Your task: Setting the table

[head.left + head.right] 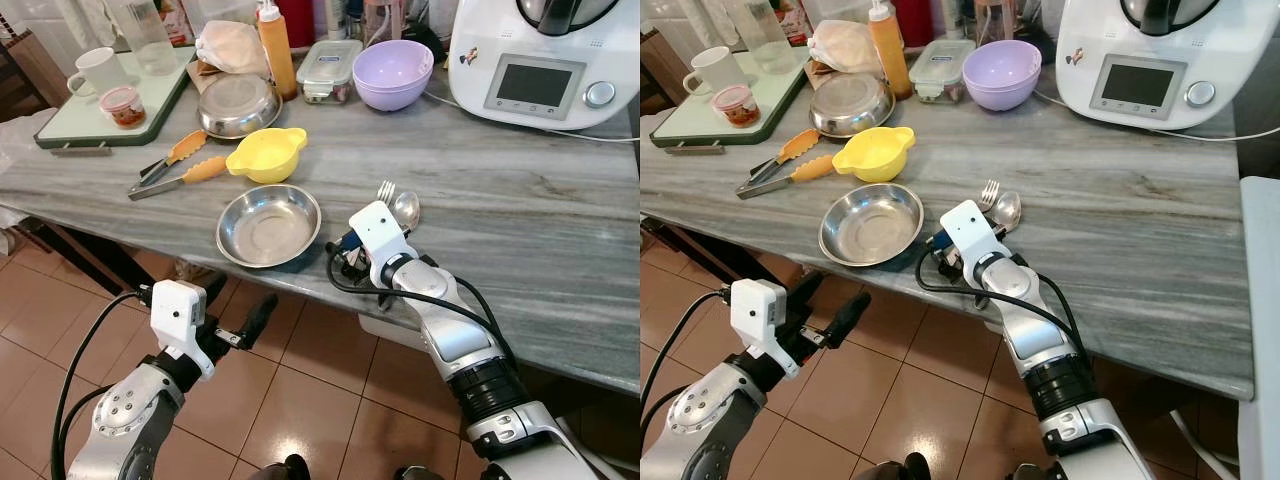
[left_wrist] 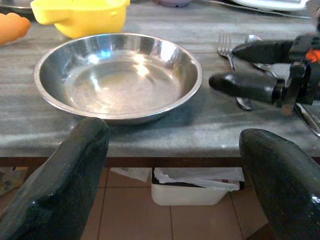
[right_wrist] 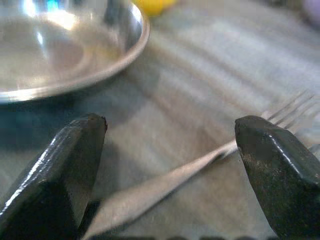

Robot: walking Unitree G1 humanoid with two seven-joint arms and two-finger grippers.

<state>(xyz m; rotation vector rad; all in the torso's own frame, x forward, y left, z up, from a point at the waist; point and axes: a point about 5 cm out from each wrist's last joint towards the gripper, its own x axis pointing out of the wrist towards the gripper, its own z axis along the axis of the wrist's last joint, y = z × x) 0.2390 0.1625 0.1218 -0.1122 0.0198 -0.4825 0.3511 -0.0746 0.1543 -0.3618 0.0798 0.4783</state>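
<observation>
The right pincer (image 2: 235,67) rests low on the bench (image 1: 520,230) near its front edge, fingers spread wide over the fork (image 3: 200,165), touching nothing. From the head, the pincer's white housing hides the fork's handle; only the tines and the spoon (image 1: 405,208) bowl beside them show. The right wrist view reveals the handle running between the fingers, though blurred. The steel dish (image 1: 268,225) sits just beside the fork at the front edge. The left pincer (image 1: 235,325) is held in front of the bench, a little above that edge, fingers wide apart. A yellow bowl (image 1: 266,154) lies behind the dish.
</observation>
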